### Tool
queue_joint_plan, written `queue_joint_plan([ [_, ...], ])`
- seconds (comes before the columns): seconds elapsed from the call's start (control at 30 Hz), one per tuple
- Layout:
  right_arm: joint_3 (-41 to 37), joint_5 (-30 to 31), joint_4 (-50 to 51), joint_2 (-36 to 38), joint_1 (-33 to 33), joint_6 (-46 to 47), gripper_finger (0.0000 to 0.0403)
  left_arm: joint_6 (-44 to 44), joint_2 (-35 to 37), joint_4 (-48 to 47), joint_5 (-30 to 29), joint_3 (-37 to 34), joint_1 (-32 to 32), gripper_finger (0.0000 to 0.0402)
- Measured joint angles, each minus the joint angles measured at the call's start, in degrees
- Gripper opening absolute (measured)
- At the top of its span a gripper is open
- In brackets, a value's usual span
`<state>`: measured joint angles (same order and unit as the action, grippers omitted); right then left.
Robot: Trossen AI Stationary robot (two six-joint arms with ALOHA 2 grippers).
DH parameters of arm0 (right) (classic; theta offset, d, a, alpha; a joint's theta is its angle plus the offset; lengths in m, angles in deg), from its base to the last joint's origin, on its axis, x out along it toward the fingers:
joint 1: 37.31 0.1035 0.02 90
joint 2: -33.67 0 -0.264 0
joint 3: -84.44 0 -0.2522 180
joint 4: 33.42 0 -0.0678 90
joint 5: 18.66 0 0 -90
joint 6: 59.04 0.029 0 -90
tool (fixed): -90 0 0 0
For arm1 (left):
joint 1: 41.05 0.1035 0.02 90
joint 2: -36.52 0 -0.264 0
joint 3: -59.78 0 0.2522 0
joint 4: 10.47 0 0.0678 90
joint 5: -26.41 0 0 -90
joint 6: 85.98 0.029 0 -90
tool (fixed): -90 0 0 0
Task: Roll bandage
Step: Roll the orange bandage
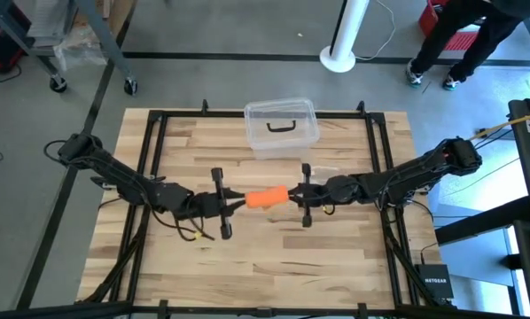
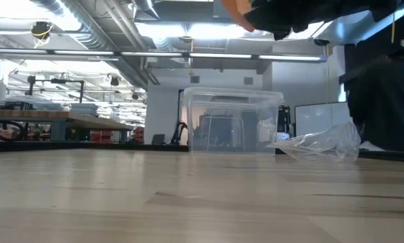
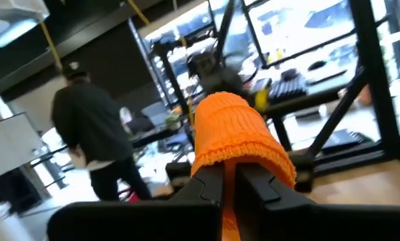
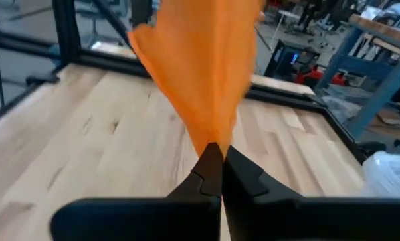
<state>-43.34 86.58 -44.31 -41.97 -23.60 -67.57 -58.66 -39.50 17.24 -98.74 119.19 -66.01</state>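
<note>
Holding the bandage (image 1: 267, 197) between them, the two arms meet near the middle of the high view. The bandage is bright orange and looks like a short fat roll there, lying sideways just below the middle of the frame. It is up in the air, not on the worktop (image 1: 274, 266). In the low view only a small orange bit (image 2: 237, 13) peeks in at the top edge, high above the wood.

The left gripper (image 1: 232, 203) comes in from the left side of the high view and touches the left end of the roll. In the left wrist view its two dark fingers (image 3: 203, 191) are squeezed nearly together on a thin orange strip, and the fat knitted roll (image 3: 235, 137) sits just past the tips.

The right gripper (image 1: 298, 195) comes in from the right side and touches the right end. In the right wrist view its fingers (image 4: 207, 171) are pressed tight together on the orange cloth (image 4: 203, 73), which spreads out wide and flat past the tips.

A clear plastic box (image 1: 281, 126) with a black handle sits on the worktop near the top middle of the high view, apart from the arms. In the low view it stands in the middle (image 2: 231, 121), and a crinkly clear wrapper (image 2: 320, 144) lies just to its right.

A person in dark clothes (image 1: 464, 35) stands on the floor at the upper right of the high view.
</note>
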Motion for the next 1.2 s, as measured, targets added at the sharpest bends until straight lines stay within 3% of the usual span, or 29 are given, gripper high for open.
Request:
queue_joint_plan([
  [0.3, 0.0, -2.4, -4.7, 0.0, 0.6, 3.8, 0.0003, -3.1, -0.2, -7.2, -0.2, 0.0, 3.4, 0.0004],
  [0.7, 0.0, -1.0, 3.9, 2.6, 0.5, 3.5, 0.0004, -3.1, -0.3, -10.0, -0.2, 0.0, 3.2, 0.0004],
  [1.03, 0.0, -7.3, 1.7, 2.7, 0.5, 4.5, 0.0012, -3.1, -0.3, -9.3, -0.2, 0.0, 3.7, 0.0004],
  [1.2, 0.0, -2.7, 1.2, 2.7, 0.5, 7.0, 0.0046, -3.2, -0.3, -9.3, -0.2, 0.0, 3.7, 0.0004],
])
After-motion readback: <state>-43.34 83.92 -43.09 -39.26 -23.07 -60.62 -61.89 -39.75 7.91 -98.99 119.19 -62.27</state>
